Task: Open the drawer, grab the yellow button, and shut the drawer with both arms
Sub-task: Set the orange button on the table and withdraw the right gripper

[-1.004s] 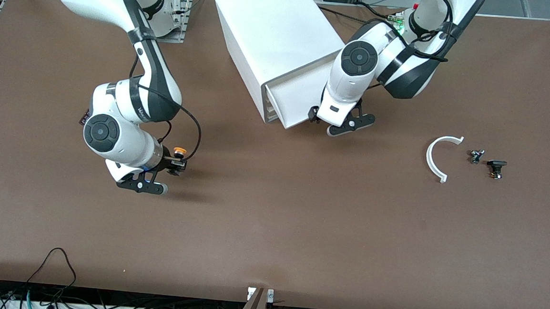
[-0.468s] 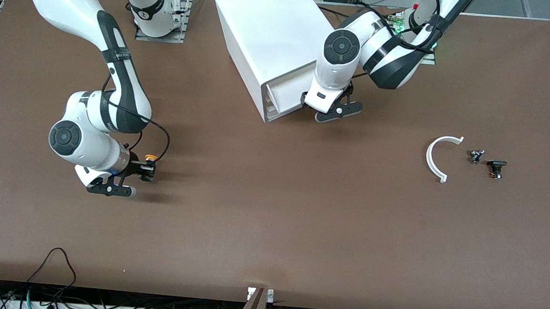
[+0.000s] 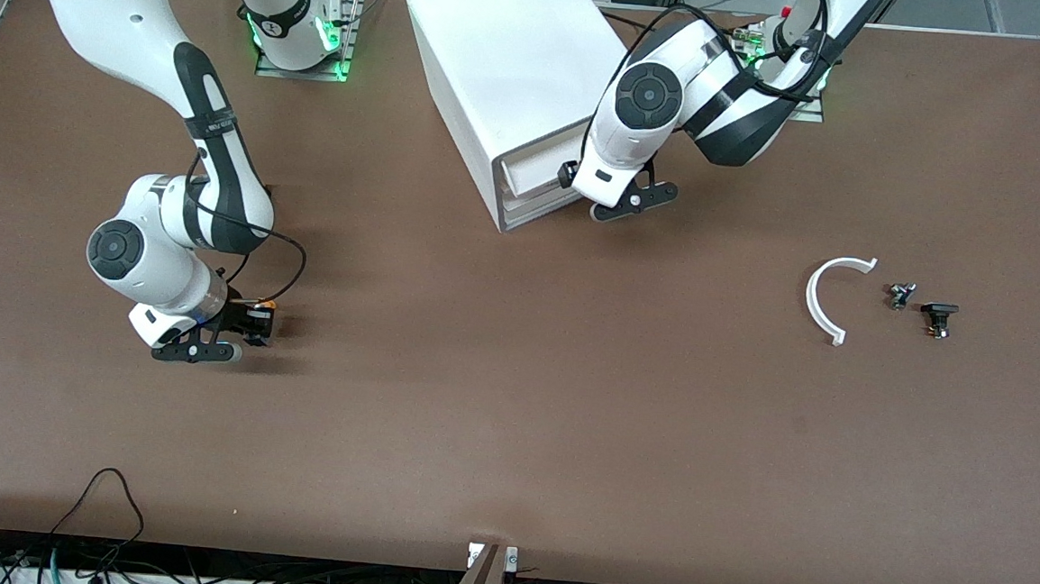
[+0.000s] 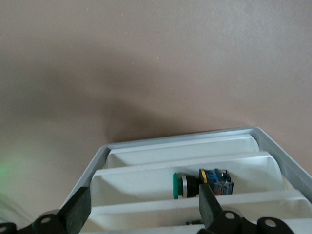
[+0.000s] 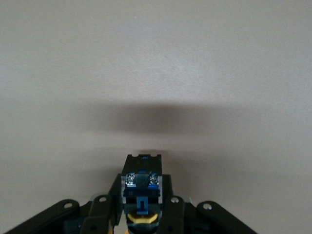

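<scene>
The matte brown worktop [image 3: 512, 418] carries a large, smooth white box cabinet [image 3: 516, 66] with straight edges, set at an angle between the two arm bases. Its uppermost shallow white tray drawer [image 3: 541, 169] with a beige front edge sits nearly flush with the cabinet front. The left gripper [image 3: 581, 183] is at that drawer front, its black fingers [image 4: 80, 209] spread wide and holding nothing. In the left wrist view the white moulded trays show ribbed walls, and a green-capped push button [image 4: 202, 183] with a blue and black body lies in one tray.

The right gripper [image 3: 252, 321] hangs low over bare worktop toward the right arm's end, its fingers [image 5: 117, 204] clenched on the tiny push button [image 5: 141, 197] with a round orange-yellow cap and a black and blue body.

Toward the left arm's end lie a thin white plastic half-ring [image 3: 827, 297], a small metallic part [image 3: 899, 294] and a small black component [image 3: 938, 318], each apart from the others.
</scene>
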`<state>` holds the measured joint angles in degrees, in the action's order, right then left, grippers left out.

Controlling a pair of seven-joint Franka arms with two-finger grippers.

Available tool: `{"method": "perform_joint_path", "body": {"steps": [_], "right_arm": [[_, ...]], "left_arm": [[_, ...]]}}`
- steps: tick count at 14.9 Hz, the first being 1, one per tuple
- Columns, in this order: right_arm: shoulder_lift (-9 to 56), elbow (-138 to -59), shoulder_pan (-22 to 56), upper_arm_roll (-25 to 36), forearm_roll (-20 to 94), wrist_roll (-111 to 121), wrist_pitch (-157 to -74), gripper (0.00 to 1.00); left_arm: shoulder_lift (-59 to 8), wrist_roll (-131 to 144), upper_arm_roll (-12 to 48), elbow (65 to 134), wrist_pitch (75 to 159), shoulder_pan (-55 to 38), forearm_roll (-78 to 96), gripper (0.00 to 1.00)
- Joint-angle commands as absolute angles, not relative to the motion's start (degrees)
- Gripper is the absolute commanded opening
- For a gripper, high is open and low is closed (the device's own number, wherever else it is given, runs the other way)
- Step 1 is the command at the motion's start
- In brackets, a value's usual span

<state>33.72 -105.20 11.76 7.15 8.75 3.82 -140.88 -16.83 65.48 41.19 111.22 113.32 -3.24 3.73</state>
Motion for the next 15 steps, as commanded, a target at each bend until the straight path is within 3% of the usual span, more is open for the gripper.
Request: {"method": "perform_joint_path", "body": {"steps": [1,3,4,5,7,15], "right_arm": [[34.5,-105.7,11.0,6.9,9.8,5.7,-143.1,0.17],[35.2,-105.6,10.5,6.8,9.8,5.7,-143.3,0.41],[35.3,-105.6,10.5,6.8,9.8,5.7,-143.2,0.57],[35.2,-105.6,10.5,6.8,9.8,5.5,-143.0,0.79],[33.8,-105.5,10.5,6.8,9.8,4.8,-142.6,0.99],[20.3,-104.8,10.6,7.5,8.8,3.1,-130.9,0.99]], "left_arm": [[-15.6,65.7,42.5,112.1,111.8,-3.2,6.1,0.97],[-15.7,65.7,43.2,112.1,111.4,-3.0,6.8,0.97],[-15.6,65.7,43.2,112.0,110.8,-3.0,7.4,0.97],[-15.7,65.7,43.2,112.0,110.3,-3.0,8.2,0.97],[-15.7,65.6,43.2,112.0,110.0,-3.1,9.0,0.97],[-18.5,64.8,43.5,112.0,109.3,-3.3,9.1,0.98]]}}
